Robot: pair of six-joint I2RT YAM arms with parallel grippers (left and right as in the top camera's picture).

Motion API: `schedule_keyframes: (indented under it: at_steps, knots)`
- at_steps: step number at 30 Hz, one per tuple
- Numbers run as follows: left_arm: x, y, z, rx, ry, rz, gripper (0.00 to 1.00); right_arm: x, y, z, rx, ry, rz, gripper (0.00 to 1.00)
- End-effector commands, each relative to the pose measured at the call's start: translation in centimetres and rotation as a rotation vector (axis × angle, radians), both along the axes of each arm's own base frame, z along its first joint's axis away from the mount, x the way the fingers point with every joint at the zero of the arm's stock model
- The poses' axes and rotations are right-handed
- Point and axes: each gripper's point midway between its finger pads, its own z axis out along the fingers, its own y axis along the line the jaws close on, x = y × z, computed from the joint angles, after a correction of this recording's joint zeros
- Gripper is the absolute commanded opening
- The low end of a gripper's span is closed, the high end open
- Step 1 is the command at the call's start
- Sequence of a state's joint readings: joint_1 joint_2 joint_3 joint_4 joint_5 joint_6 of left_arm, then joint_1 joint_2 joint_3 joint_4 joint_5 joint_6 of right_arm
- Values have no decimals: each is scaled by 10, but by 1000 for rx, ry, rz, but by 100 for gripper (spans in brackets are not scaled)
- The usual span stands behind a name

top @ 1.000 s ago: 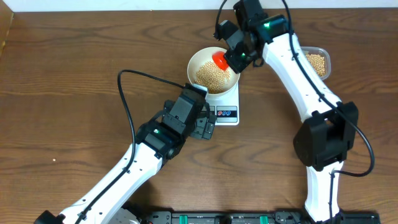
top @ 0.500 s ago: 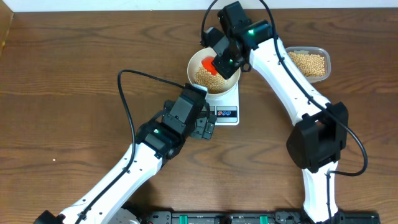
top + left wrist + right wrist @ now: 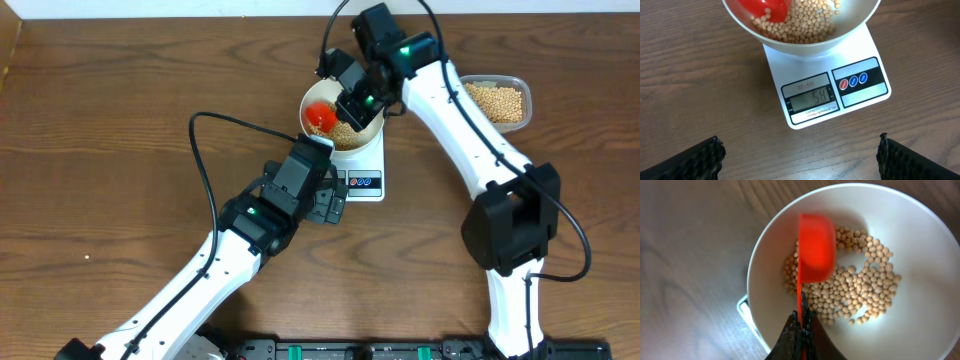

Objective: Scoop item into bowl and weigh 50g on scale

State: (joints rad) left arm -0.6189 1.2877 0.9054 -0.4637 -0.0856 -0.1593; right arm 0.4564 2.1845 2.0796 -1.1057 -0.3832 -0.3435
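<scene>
Red scoop point(image 3: 816, 247) is clamped by its thin handle in the right fingers point(image 3: 801, 321), closed tight on it. The handle runs straight out from them, so the scoop's long axis = the fingers' own line, cup at the far end. The cup is inside the white bowl point(image 3: 920, 315), low over the bowl's left side, at or just above the soybeans point(image 3: 860, 290). Can't tell which, nor whether the cup has any in it. The main heap lies beside the cup toward bowl centre, i.e. to the cup's right in the right wrist view.

The bowl stands on the scale point(image 3: 782, 70) and covers most of the platform. The LCD point(image 3: 812, 99) and the red/blue buttons point(image 3: 853, 80) show in front of it. Display reads fifty-something, looks like 54, last digit not sure. If so it's over target, so the job now is prob. to take a few beans out, not add. That needs the cup swept sideways into the heap, then lifted level so nothing spills.

Clear tub point(image 3: 527, 92) w/ more soybeans sits on the desk point(image 3: 100, 120) on the right arm's side, well apart from the scale. The right arm is nearer to it and already has the tool. Left fingers point(image 3: 336, 207) are spread wide, holding nothing, hovering near the scale's front edge and not touching it.
</scene>
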Motion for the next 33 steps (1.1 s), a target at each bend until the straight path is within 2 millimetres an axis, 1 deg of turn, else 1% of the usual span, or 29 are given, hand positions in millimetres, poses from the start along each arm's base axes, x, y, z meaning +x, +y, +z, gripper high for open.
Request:
schedule_keyframes:
  at_steps: [1, 5, 7, 14, 16, 18, 20, 23, 26, 27, 28, 31, 33]
  knots:
    - [1, 3, 1, 11, -12, 7, 99, 1, -6, 4, 130, 89, -11, 1]
    - [1, 3, 1, 11, -12, 7, 99, 5, -22, 19, 244, 143, -38, 1]
    - [1, 3, 1, 11, -12, 7, 100, 9, -35, 30, 297, 156, -61, 1]
    - [1, 3, 1, 11, -12, 7, 99, 11, -67, 80, 444, 108, -60, 1]
    - [1, 3, 1, 11, -12, 7, 99, 11, -79, 96, 476, 81, -70, 1]
    - [1, 3, 1, 11, -12, 7, 99, 13, -98, 114, 507, 45, -97, 1]
    - [1, 3, 1, 11, -12, 7, 99, 14, -111, 124, 522, 28, -121, 1]
    - [1, 3, 1, 11, -12, 6, 99, 17, -141, 134, 526, 9, -185, 1]
    - [1, 3, 1, 11, -12, 7, 99, 17, -166, 137, 526, 9, -246, 1]
    - [1, 3, 1, 11, -12, 7, 99, 16, -178, 138, 525, 12, -275, 1]
    - [1, 3, 1, 11, -12, 6, 99, 16, -192, 138, 523, 16, -304, 1]
    - [1, 3, 1, 11, -12, 7, 99, 14, -216, 136, 521, 28, -361, 1]
    - [1, 3, 1, 11, -12, 7, 99, 12, -236, 131, 495, 39, -415, 1]
